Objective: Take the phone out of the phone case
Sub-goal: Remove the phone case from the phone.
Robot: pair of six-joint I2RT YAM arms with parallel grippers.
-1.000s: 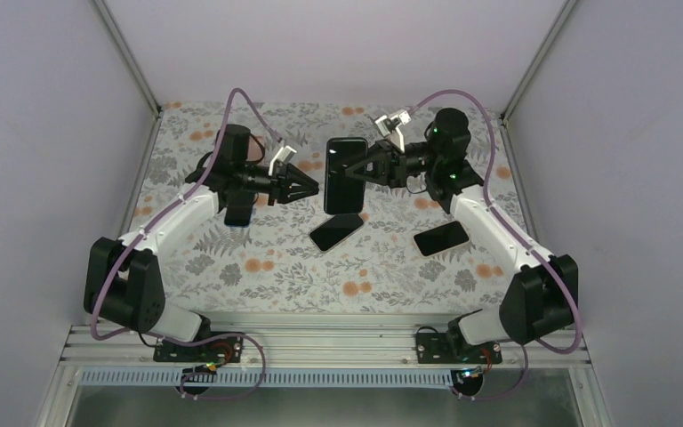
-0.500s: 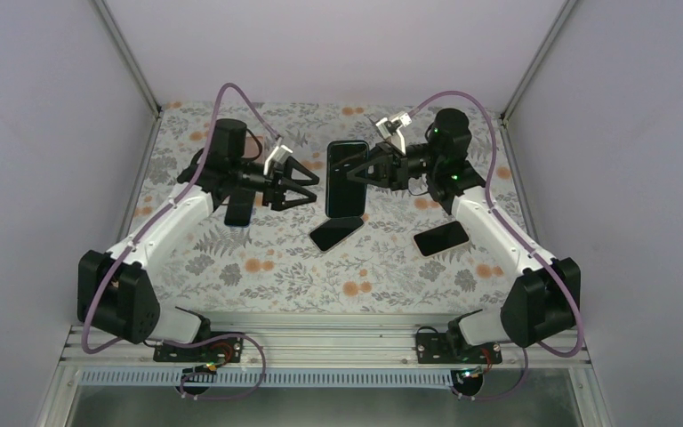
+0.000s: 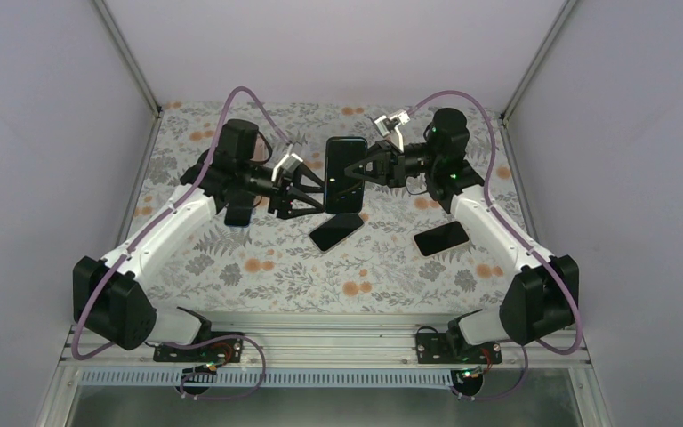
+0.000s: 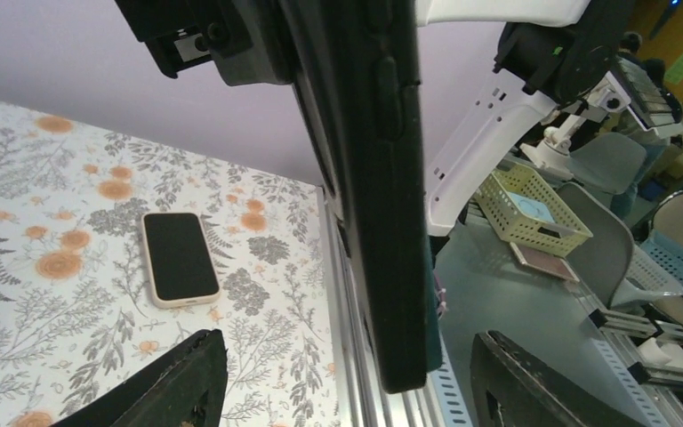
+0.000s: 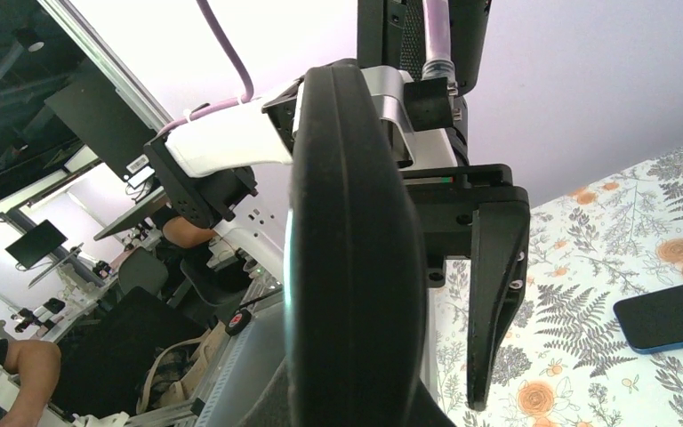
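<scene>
Since a second ago the left arm has swung rightward and its jaws have spread. The left gripper (image 3: 317, 194) now stands open, its fingers (image 4: 182, 382) on either side of the phone case (image 4: 382, 178), not clamped. The phone (image 3: 345, 169), still cased, hangs upright above the table (image 3: 258, 267), pinched by the closed right gripper (image 3: 361, 172). Separation looks unstarted, so the whole pull remains.

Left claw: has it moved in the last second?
Yes. Judged against the flat phone lying still, the left claw moved right and opened around the held phone.
</scene>
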